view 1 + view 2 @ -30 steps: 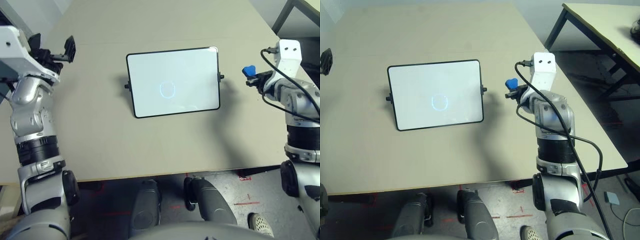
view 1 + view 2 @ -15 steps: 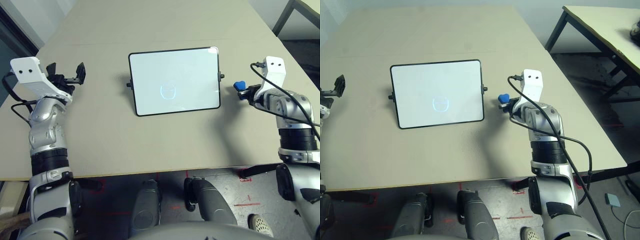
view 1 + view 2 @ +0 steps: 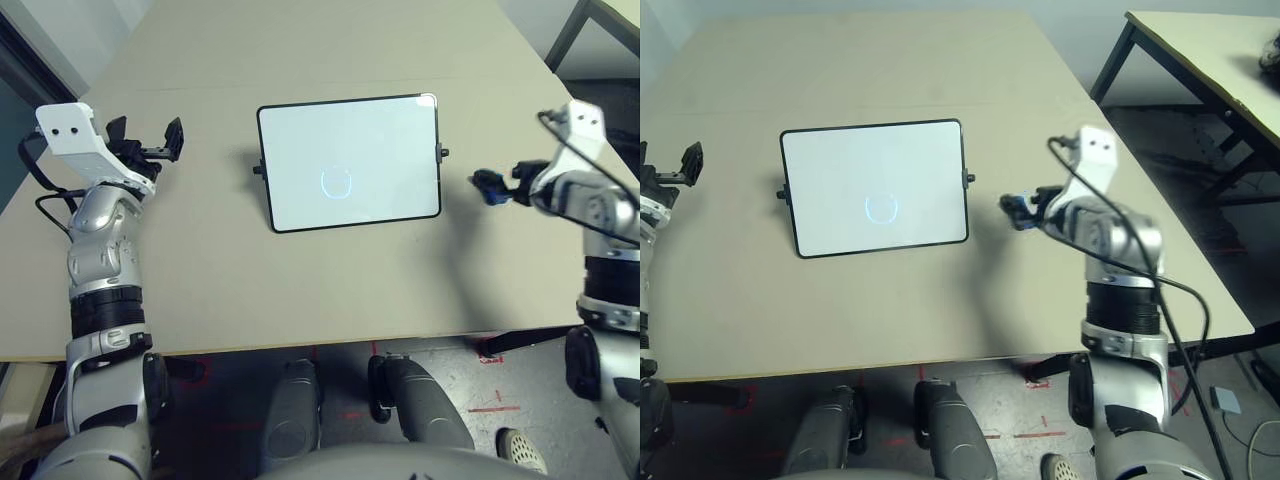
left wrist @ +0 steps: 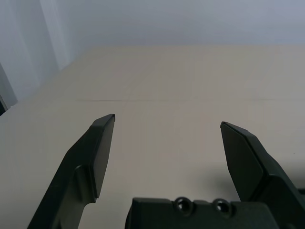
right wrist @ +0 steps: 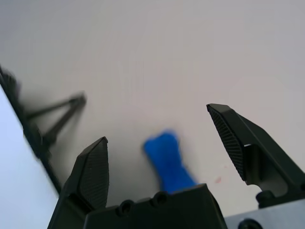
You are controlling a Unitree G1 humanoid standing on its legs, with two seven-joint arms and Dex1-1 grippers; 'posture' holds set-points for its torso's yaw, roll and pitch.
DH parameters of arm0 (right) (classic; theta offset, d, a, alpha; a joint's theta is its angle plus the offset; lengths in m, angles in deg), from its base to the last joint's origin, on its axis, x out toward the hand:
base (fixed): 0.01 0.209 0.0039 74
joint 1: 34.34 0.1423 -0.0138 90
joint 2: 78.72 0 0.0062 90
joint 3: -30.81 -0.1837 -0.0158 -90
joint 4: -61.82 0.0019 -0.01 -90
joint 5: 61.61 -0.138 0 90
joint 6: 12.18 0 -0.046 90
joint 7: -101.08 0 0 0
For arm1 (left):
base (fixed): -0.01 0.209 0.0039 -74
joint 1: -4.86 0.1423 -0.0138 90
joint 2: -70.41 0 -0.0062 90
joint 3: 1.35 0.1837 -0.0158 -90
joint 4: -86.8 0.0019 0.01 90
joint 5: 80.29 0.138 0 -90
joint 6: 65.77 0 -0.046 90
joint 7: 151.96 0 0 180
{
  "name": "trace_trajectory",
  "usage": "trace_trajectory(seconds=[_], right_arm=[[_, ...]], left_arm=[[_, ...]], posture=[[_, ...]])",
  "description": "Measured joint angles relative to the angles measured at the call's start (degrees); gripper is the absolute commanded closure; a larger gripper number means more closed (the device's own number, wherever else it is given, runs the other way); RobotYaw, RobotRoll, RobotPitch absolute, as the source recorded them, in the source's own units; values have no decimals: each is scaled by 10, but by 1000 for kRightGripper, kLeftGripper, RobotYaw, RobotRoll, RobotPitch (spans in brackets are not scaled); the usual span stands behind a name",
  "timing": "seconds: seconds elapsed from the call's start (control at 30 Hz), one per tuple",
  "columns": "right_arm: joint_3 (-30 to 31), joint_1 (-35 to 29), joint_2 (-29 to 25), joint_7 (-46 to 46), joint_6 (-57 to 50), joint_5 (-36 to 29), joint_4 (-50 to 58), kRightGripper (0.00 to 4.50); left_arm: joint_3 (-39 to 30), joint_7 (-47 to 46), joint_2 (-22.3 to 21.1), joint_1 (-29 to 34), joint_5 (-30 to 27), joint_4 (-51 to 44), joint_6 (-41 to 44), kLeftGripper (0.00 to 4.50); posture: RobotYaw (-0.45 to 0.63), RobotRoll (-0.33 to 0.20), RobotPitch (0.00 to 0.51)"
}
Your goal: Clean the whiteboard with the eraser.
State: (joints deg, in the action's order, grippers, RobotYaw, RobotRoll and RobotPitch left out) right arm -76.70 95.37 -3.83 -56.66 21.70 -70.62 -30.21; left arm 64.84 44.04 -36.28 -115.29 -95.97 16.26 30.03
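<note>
Right claw point(image 5: 157, 138) released above the blurred eraser point(image 5: 167, 160) — its near end hidden; left claw point(image 4: 167, 125) spread.

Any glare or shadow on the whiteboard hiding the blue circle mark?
Left eye view: whiteboard evenly lit, no hotspot, blue circle reads clearly; the right arm's soft shadow falls on the table beside the board, not on it. Right wrist view: dark shadow along the board's edge; eraser plainly visible below the open right claw.
</note>
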Motion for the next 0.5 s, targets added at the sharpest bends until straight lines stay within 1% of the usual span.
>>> trace_trajectory(seconds=[0.1, 0.17, 0.23, 0.37, 0.5], right_arm=[[-28, -4, -10, -18, 116, 3, -68, 13], [-30, -18, -13, -22, 250, 12, -149, 13], [-29, -28, -10, -23, 338, 16, -220, 13], [-25, -28, 0, -13, 488, 19, -341, 13], [-18, -12, 8, -5, 611, 22, -448, 13]], left_arm=[[-4, -13, 0, 4, 3, -3, -16, 0], [-11, -26, 0, 15, 6, -3, -44, 0], [-24, -39, -1, 30, 11, -3, -72, 0], [-51, -64, -1, 52, 16, 7, -115, 0], [-63, -69, 3, 86, 15, 40, -133, 0]], posture=[[9, 0, 172], [14, 0, 171], [23, 0, 167], [35, 0, 156], [51, 0, 142]])
